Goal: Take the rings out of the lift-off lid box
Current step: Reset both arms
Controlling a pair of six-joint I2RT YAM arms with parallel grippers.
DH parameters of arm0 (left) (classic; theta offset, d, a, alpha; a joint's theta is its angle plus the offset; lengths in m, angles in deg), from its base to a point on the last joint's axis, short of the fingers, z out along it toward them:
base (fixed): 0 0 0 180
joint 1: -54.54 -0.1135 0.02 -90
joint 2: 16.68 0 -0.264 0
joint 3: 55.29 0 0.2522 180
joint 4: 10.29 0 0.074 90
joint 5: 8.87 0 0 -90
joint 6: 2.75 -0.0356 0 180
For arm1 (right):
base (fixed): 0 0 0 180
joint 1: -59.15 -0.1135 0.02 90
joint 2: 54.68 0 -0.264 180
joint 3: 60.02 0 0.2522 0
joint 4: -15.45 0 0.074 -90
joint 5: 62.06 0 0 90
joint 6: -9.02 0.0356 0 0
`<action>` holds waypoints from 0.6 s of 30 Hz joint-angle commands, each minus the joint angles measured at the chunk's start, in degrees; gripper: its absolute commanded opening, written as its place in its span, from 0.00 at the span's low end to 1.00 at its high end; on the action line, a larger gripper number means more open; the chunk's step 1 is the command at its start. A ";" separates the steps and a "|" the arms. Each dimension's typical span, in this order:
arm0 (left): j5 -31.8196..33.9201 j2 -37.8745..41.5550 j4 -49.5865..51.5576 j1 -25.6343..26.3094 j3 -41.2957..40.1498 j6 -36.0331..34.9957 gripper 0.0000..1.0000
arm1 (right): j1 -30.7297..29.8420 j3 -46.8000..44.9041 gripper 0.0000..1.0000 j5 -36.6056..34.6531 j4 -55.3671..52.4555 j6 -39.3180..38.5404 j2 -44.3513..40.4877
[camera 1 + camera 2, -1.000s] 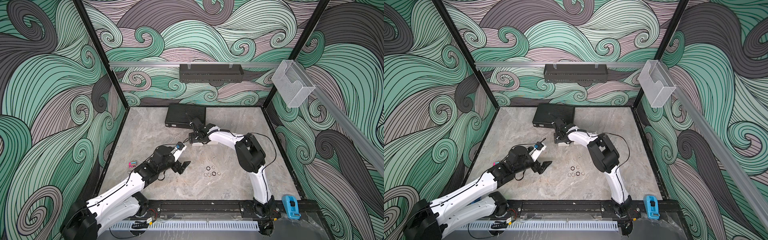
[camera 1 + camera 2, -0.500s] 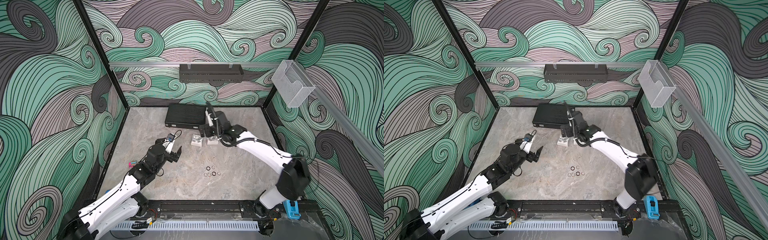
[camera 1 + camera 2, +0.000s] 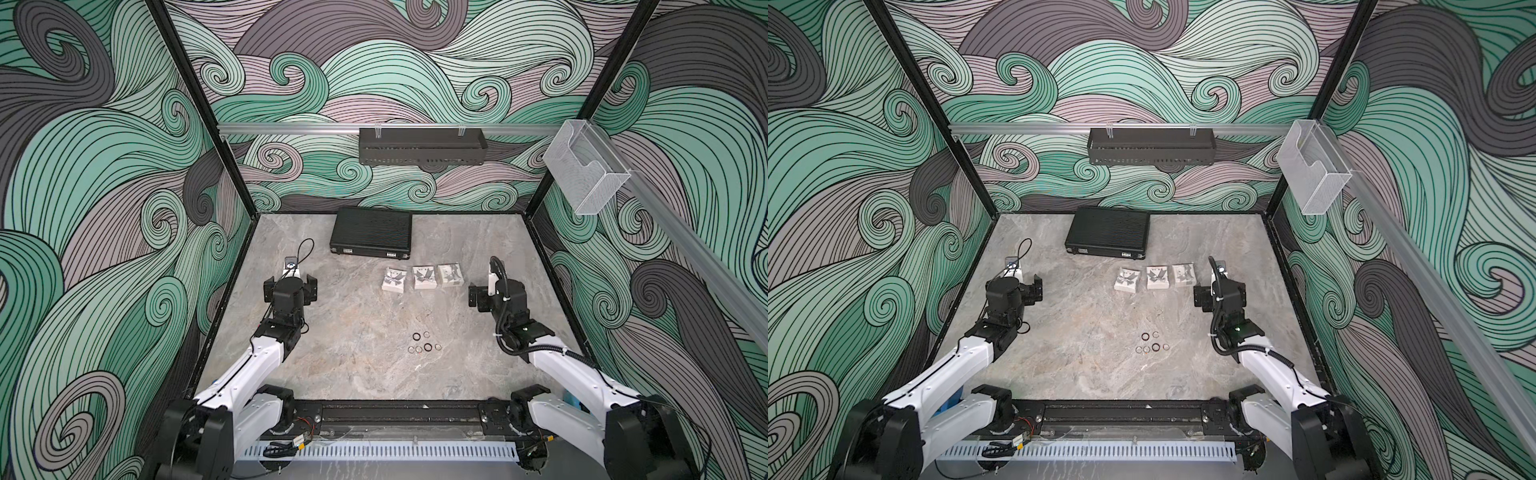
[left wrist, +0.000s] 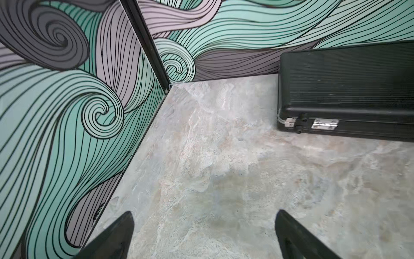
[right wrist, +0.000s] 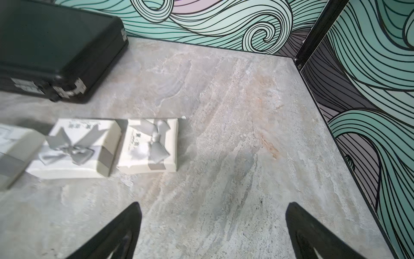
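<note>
Both arms have pulled back to their own sides. A moment ago the right arm was stretched across to the small white boxes, and the left arm was out over the middle of the surface. Now nothing is being touched.

The left pincer is wide open and holds nothing. The right pincer is wide open too, and it is empty as well.

The big black case sits shut at the back. In front of it the three white boxes stand in a row, each with its bow on top. All three look closed.

The rings are out of the box. All six lie flat on the bare surface in a little bunch, four pale and two black.

So I think the job is done, and the arms are just going to rest.

The rings lie between the two pincers but closer to the robot's base than either one. They are well apart from both pincers, and a bit nearer the right one.
</note>
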State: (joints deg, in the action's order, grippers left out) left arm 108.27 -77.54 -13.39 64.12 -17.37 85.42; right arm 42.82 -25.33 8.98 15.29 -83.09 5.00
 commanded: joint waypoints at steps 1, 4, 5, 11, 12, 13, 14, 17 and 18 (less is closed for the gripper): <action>-3.70 -5.36 -8.46 -2.37 -0.31 2.12 0.99 | 1.05 -3.74 1.00 -2.77 14.40 -6.13 0.52; -5.79 -10.70 -14.53 -3.74 -1.33 2.85 0.99 | 2.82 -5.05 1.00 -1.61 17.26 -4.15 2.75; -6.58 -12.57 -16.44 -4.16 -1.61 3.04 0.99 | 3.27 -5.58 1.00 -0.83 18.96 -3.52 3.93; -9.67 -20.21 -21.06 -5.83 1.03 0.99 0.99 | 5.30 -3.63 1.00 1.12 25.06 -4.51 10.52; -9.65 -23.15 -22.26 -6.11 1.40 1.13 0.99 | 5.70 -3.07 1.00 1.05 26.21 -4.73 11.92; -10.01 -24.20 -23.29 -6.64 1.57 1.00 0.99 | 6.10 -2.49 1.00 1.10 27.11 -4.95 13.38; -11.65 -24.36 -21.91 -8.03 2.11 2.48 0.99 | 6.52 -1.83 1.00 1.43 28.28 -5.26 14.99; -16.69 -27.16 -26.15 -11.83 1.16 5.22 0.99 | 8.27 0.03 1.00 3.46 30.25 -4.22 18.44; -17.46 -27.15 -26.27 -12.19 0.93 5.42 0.99 | 9.22 0.35 1.00 5.28 30.09 -3.19 19.38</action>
State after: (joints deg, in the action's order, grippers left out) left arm 95.53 -103.64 -34.24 53.85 -16.91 88.53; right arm 50.31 -26.92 10.81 40.71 -86.69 22.70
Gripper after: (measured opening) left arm 0.987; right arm 0.996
